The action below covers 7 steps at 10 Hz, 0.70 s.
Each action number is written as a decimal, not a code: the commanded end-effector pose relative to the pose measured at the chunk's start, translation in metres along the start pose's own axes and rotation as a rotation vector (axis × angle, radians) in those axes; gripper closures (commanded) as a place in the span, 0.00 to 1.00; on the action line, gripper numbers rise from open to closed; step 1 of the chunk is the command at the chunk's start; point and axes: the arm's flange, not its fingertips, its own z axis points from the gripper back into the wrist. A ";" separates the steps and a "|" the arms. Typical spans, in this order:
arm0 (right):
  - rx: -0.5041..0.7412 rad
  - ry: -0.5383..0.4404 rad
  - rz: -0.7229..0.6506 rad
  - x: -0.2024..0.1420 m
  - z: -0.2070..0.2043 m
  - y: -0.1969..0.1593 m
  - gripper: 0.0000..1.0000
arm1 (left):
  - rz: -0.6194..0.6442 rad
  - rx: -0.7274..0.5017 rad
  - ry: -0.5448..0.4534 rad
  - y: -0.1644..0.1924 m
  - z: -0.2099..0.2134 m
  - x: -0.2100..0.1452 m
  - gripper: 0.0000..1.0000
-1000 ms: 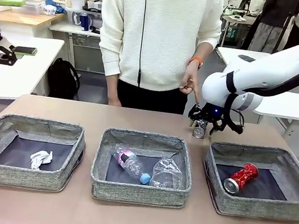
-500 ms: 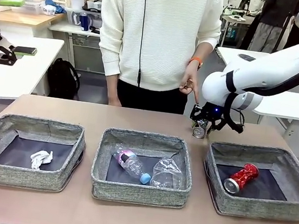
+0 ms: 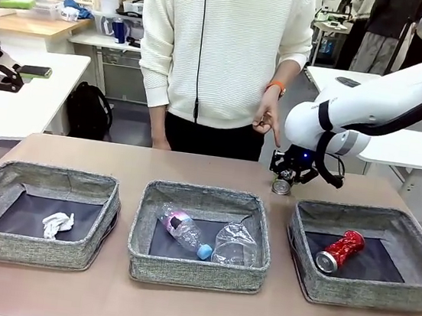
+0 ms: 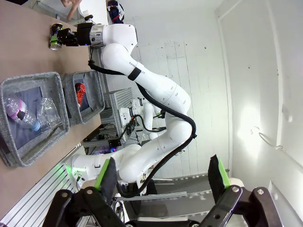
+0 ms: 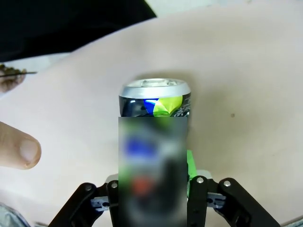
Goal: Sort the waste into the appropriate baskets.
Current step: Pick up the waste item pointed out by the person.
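Right wrist view, claw (image 5: 152, 189) clamping dark can (image 5: 154, 101)

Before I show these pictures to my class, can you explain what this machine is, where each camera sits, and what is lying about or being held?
It is a robot with two white arms at a table, facing a person. One picture looks across the table from the robot's side; the other two come from cameras on its wrists. Three grey baskets stand in a row: the left basket holds a paper wad, the middle basket a bottle and a plastic cup, the right basket a red can. The right gripper has its jaws closed on a dark can. The left gripper is open, up in the air.
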 end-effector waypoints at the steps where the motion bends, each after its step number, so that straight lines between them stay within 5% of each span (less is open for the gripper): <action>1: 0.016 0.021 -0.017 0.004 -0.005 -0.002 1.00 | -0.015 -0.022 0.002 -0.003 0.001 0.000 0.00; 5: 0.005 0.028 -0.040 0.000 0.009 -0.010 1.00 | -0.015 -0.022 0.002 -0.003 0.001 0.000 0.00; 7: -0.032 0.012 -0.102 -0.017 0.066 -0.031 1.00 | -0.015 -0.022 0.002 -0.003 0.001 0.000 0.00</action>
